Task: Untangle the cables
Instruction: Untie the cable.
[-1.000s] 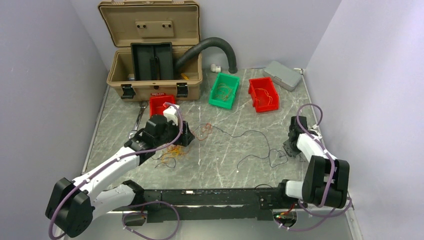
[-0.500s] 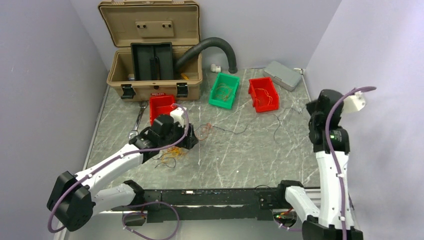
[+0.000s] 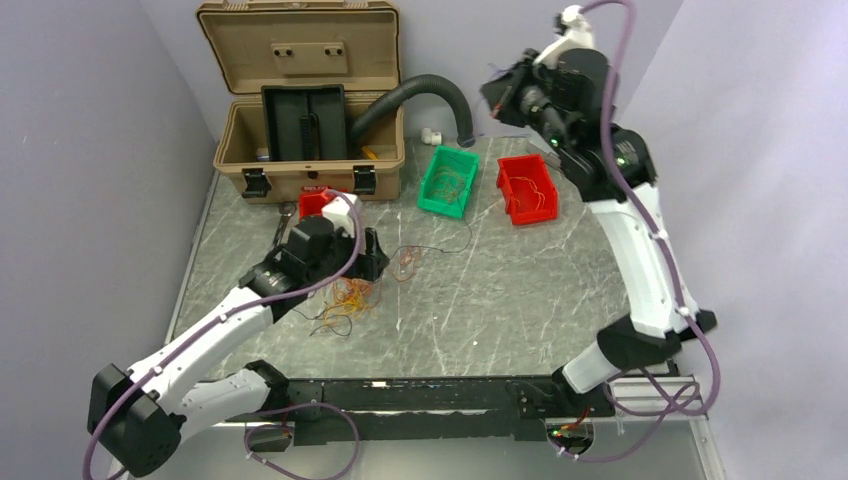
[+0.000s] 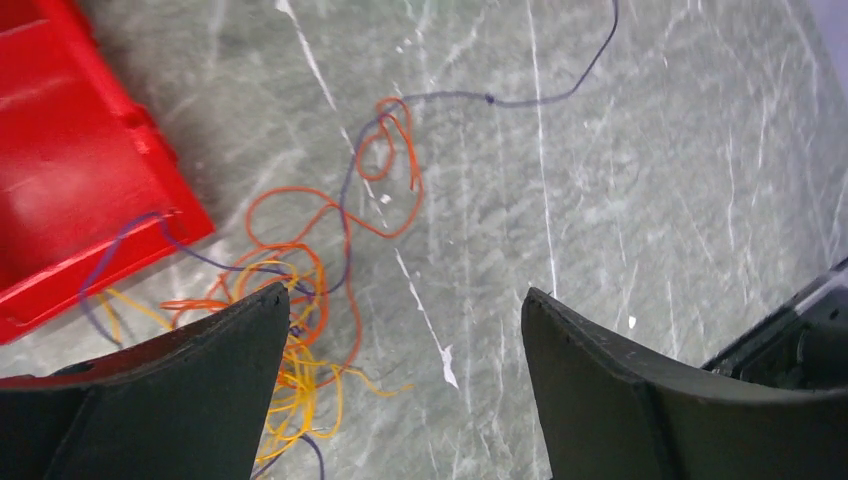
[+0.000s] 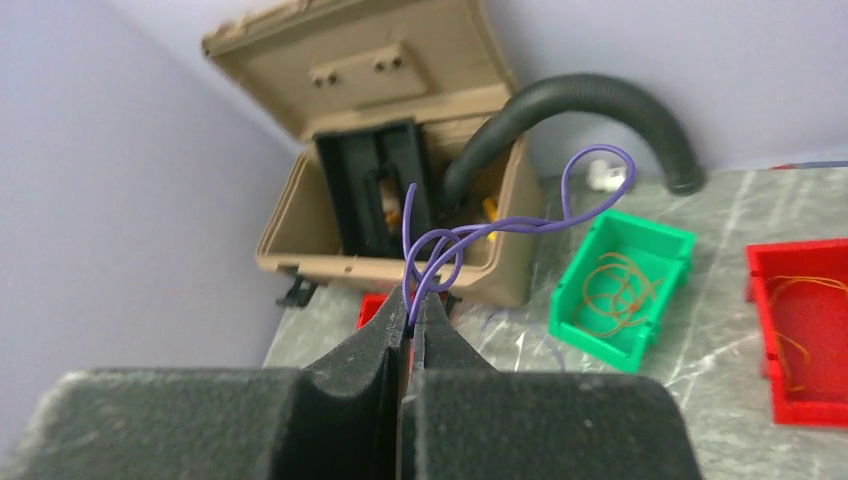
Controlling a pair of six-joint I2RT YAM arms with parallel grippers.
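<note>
Cables on marble table: two-arm rig, one wire lifted.
L gripper (image 4: 400,300): jaws spread wide, nothing betw. them, hovering well above tangle of cables (image 3: 345,298) (orange, yellow, few dk strands), which lies on table (image 3: 500,300) at approx. 9 o'clock of centre; wrist view has yellow loops running under the L finger. Small red bin (image 4: 70,170): just beside tangle at 10 o'clock, a dk strand across its corner. Dk strand (image 4: 488,98) w/ small knot: leaves tangle twd 1 o'clock. Green bin (image 3: 449,180): orange coils inside, 12 o'clock. Red bin (image 3: 527,188): orange-yellow strands inside, next to green, 1 o'clock. Tan case (image 3: 310,100): lid up, 11 o'clock; black hose (image 3: 430,95) arches from it. R gripper (image 5: 412,322): high over far edge, approx. 1 o'clock, clenched tight on purple wire (image 5: 520,226), its loops standing up past the tips.
</note>
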